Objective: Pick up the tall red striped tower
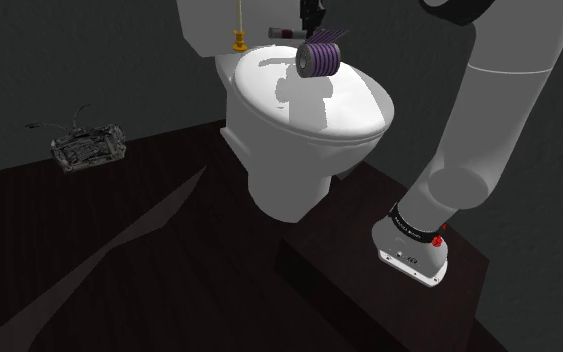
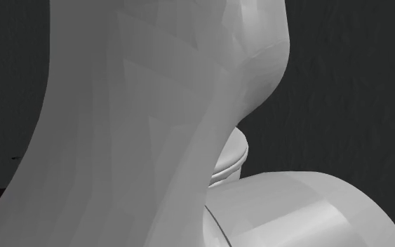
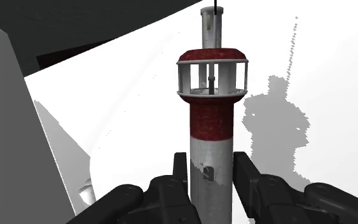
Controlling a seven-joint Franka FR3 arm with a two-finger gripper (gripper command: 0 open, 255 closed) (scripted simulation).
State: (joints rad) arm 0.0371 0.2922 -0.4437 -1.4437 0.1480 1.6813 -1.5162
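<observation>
Currently the gripper is clamped on the tower - both black fingers press the white lower shaft from either side. Past the fingers come a red band, a railed gallery, a red cap and a grey post at the tip.

Shoulder view:
- The tower lies roughly level at the picture's 12 o'clock, over the back of the toilet. It sticks out toward 9 o'clock from the gripper. Whether it touches anything beneath, cannot tell.
- The lid is shut, white, with a grey shadow across it.
- A purple ribbed roll sits on the lid, just at 6 o'clock of the gripper.
- A small yellow thing stands near the tower, at its 9 o'clock.
- A dark tangled object is on the floor, well apart from the toilet at its 9 o'clock.
- The stand is at 5 o'clock, and the white arm rises from it toward 1 o'clock.

Second exterior view - the arm up close against a dark wall.
</observation>
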